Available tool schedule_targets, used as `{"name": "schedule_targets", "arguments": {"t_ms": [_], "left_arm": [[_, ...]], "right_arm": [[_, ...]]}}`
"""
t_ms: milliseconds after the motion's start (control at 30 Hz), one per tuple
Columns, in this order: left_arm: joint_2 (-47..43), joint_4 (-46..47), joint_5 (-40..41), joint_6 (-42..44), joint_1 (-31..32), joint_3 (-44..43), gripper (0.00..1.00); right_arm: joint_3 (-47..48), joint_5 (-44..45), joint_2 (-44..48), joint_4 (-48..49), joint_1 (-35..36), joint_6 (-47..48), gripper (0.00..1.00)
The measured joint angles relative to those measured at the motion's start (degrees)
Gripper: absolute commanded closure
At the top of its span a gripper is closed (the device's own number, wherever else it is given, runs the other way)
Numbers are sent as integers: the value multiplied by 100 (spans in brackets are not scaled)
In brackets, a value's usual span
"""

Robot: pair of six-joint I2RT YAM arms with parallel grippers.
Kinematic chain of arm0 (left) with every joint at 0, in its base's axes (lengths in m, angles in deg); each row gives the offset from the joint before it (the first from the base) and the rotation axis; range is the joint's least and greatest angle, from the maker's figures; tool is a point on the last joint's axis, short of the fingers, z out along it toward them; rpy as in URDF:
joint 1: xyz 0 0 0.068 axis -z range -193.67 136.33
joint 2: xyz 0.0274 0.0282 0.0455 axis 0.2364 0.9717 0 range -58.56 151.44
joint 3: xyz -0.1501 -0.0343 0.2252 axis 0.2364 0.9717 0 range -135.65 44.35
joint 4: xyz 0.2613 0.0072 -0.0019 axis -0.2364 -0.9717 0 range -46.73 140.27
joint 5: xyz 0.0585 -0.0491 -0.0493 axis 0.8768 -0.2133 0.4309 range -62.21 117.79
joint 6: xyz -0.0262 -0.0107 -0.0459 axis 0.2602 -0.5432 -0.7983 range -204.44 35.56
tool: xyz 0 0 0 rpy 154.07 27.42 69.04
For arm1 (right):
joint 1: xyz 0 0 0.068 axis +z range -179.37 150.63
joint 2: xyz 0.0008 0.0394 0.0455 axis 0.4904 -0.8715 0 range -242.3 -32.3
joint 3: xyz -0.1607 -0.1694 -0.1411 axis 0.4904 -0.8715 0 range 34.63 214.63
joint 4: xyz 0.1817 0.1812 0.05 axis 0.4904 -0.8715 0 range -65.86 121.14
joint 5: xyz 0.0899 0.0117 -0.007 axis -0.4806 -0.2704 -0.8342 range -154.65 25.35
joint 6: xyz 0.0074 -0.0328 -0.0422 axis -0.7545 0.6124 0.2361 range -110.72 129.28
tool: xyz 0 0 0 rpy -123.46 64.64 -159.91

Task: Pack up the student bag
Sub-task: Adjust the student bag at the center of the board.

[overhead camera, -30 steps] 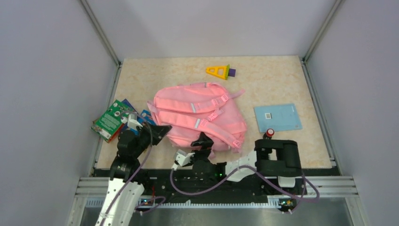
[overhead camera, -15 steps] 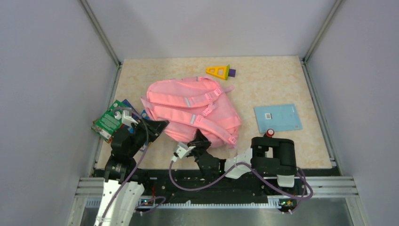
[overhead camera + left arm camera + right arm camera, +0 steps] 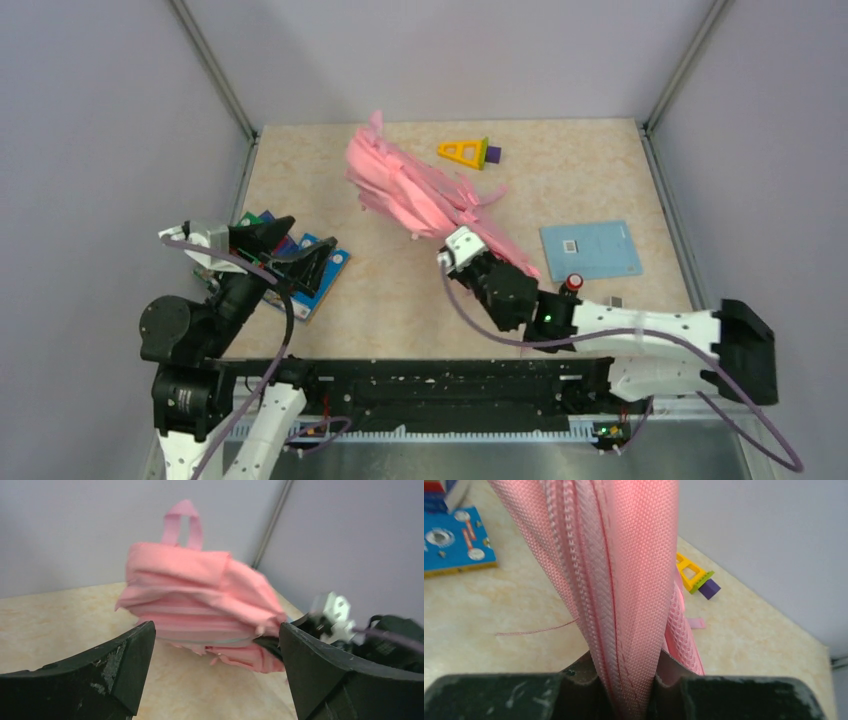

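**A:** Where's the student bag (image 3: 405,185)?

**B:** Upper middle of the top view, held up over the table (image 3: 590,170). It sags from the right jaws, which pinch a fold of fabric beside the zip.

**A:** And the left jaws?

**B:** Spread wide and empty, at the left edge above the books (image 3: 322,272).

**A:** How will it handle?

**B:** Soft, floppy and fairly light, I'd judge. It folds wherever it's unsupported. Better to take a seam, a strap or the top loop (image 3: 183,522).

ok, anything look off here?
The student bag is held up crumpled, pinched by one fold beside its zipper in the right gripper alone, straps dangling. A loose pink thread trails from the fabric. The left gripper is open and empty.
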Motion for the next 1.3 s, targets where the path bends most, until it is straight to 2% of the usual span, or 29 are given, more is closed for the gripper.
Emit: {"name": "schedule_targets", "arguments": {"t_ms": [133, 300, 567, 700, 933, 1133, 1200, 1300], "left_arm": [[232, -28, 393, 474, -2, -42, 2], [597, 37, 485, 531, -2, 520, 2], [688, -190, 975, 450, -2, 962, 2], [317, -105, 898, 503, -2, 1152, 2], [190, 61, 529, 560, -2, 1270, 2], [304, 63, 455, 387, -2, 1611, 3], [286, 63, 452, 284, -2, 1801, 7], [247, 92, 413, 160, -2, 2061, 21]], "right_arm": [[345, -1045, 1005, -1384, -627, -1325, 100], [601, -2422, 1574, -2402, -1292, -2616, 100], [625, -4988, 1867, -2736, -2752, -4148, 100], [627, -5821, 1958, -2761, -3029, -4830, 100], [627, -6970, 1974, -2918, -3016, -5211, 100], [455, -7289, 2039, -2800, -2999, -5241, 100], [354, -7326, 2079, -2695, -2999, -5241, 100], [313, -7370, 2085, -2645, -2999, -5206, 100]]}}
